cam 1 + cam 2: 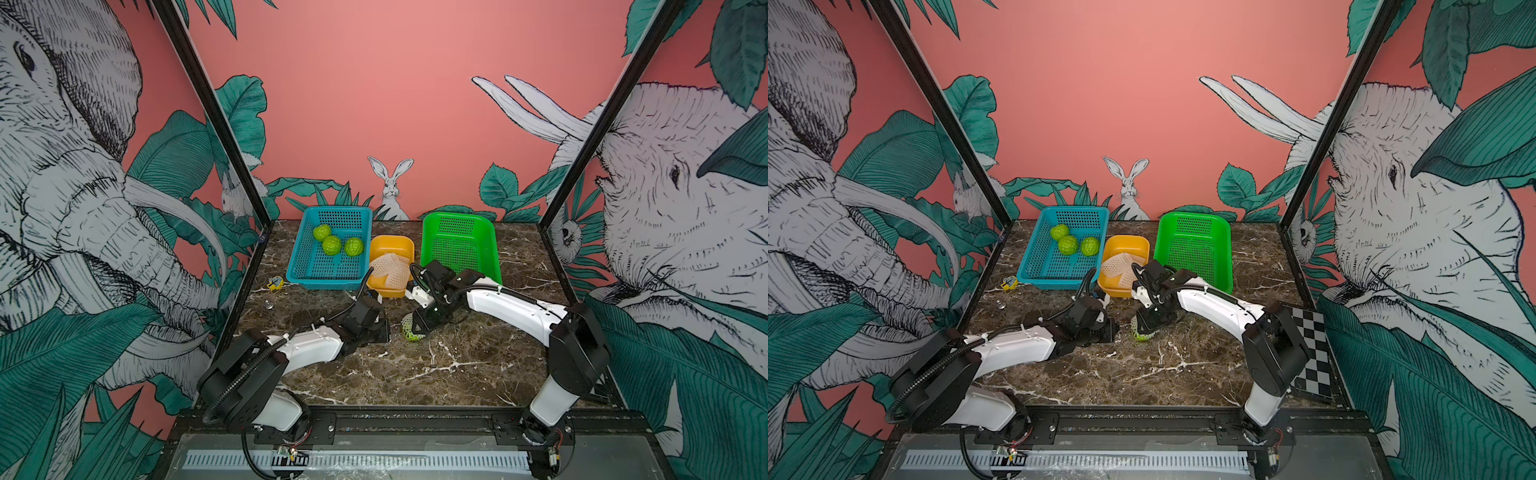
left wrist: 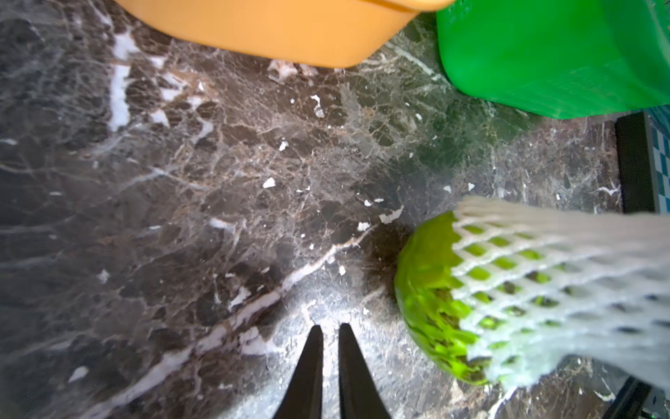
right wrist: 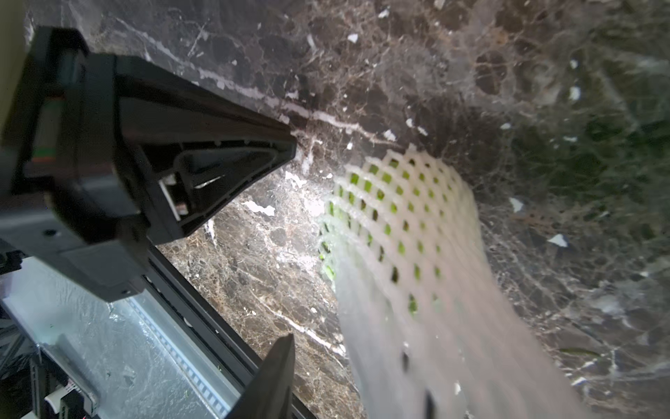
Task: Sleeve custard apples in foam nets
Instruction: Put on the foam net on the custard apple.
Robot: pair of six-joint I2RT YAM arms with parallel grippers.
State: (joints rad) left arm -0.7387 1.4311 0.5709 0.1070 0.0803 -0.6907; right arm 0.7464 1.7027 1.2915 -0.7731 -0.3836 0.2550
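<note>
A bright green, bumpy-skinned custard apple (image 2: 422, 286) lies on its side near the middle of the dark brown, white-veined marble table (image 1: 436, 365). It is partly sleeved in an off-white foam net (image 2: 544, 275) with diamond-shaped holes. The net covers one end of the fruit, and the other rounded end sticks out bare. The long axis of fruit and sleeve runs across the table. The bare end points toward the left gripper (image 2: 330, 326), and the loose tail of the net stretches away toward the right gripper (image 1: 419, 328).

The left gripper sits low, just beside the fruit and not touching it. Its two black fingers are a narrow slit apart, with nothing between them.

The right gripper hangs directly over the netted end. In the right wrist view one black finger (image 3: 279, 370) stands clear of the net with bare marble between them, so the jaws are parted. The second finger is hidden behind the blurred tail of the net.

Just behind the fruit is a small orange plastic tub (image 1: 392, 245) holding a heap of spare foam nets (image 1: 390, 270). To the tub's left, a blue perforated plastic basket (image 1: 328, 270) holds three more custard apples (image 1: 332, 245) clustered toward its far end. To the tub's right stands a bright green perforated plastic basket (image 1: 457, 245).
</note>
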